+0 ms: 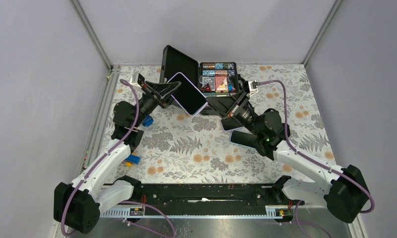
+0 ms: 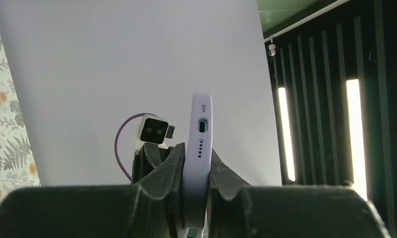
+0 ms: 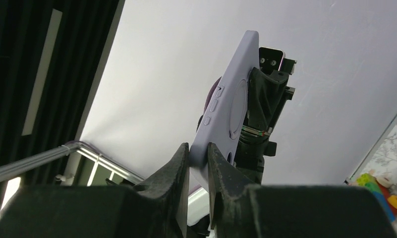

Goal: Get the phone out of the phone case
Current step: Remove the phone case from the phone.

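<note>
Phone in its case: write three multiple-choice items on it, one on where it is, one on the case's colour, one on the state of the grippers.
1. Where is the phone?
A. Flat on the table
B. Held up between the two grippers
C. Lying under the right arm's base

2. What colour is the phone case?
A. Lilac
B. Red
C. Green

3. How do the left gripper and the right gripper stand?
A. Both wide open
B. Both shut on the phone case
C. Left shut, right open and apart from it

Answers:
1 B, since the top view shows it tilted between both arms, off the table.
2 A, since both wrist views show a lilac shell.
3 B, since in each wrist view the fingers press both faces of the case.
</note>
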Robot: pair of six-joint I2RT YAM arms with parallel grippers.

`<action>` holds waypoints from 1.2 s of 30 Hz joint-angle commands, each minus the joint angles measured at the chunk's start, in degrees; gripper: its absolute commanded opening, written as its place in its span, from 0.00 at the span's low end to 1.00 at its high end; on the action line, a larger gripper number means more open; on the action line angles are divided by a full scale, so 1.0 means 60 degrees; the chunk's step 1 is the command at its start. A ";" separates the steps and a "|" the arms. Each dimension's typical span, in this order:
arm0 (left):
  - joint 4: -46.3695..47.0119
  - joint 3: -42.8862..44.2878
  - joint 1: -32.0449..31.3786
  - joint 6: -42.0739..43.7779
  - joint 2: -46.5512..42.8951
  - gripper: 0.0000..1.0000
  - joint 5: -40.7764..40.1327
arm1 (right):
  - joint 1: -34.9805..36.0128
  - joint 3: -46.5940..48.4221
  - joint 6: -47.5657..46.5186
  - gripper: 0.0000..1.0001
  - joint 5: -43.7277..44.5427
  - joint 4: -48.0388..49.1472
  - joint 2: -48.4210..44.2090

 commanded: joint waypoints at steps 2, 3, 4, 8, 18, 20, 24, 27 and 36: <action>0.2922 0.0419 -0.0063 -0.2104 -0.0422 0.00 -0.0267 | -0.0039 0.0049 -0.1288 0.00 -0.0005 -0.1393 0.0181; 0.3484 0.0316 -0.0075 -0.2432 -0.0383 0.00 -0.0453 | -0.0039 -0.0045 -0.1264 0.00 0.0058 -0.1453 0.0284; 0.4074 0.0220 -0.0091 -0.2723 -0.0356 0.00 -0.0657 | -0.0049 -0.0118 -0.1218 0.00 0.0099 -0.1437 0.0412; 0.4598 0.0249 -0.0092 -0.2976 -0.0551 0.00 -0.0973 | -0.0045 -0.0718 -0.1569 0.00 -0.0022 -0.0576 0.0851; 0.3928 0.0572 -0.0079 -0.3096 -0.0995 0.00 -0.0605 | -0.0383 -0.0676 -0.5015 0.00 -0.3288 0.0177 0.1182; 0.3727 0.0528 -0.0079 -0.3035 -0.1065 0.00 -0.0542 | -0.0448 -0.0429 -0.5590 0.00 -0.3572 -0.0581 0.1021; 0.3670 0.0493 -0.0081 -0.3080 -0.1190 0.00 -0.0439 | -0.0634 -0.0138 -0.6508 0.00 -0.4242 -0.1314 0.0752; 0.3740 0.0580 -0.0081 -0.3109 -0.1203 0.00 -0.0396 | -0.0874 0.0105 -0.6723 0.00 -0.4660 -0.1773 0.0727; 0.3397 0.0747 -0.0086 -0.2423 -0.1391 0.00 -0.0269 | -0.1073 0.0068 -0.4958 0.00 -0.3608 -0.2425 0.0527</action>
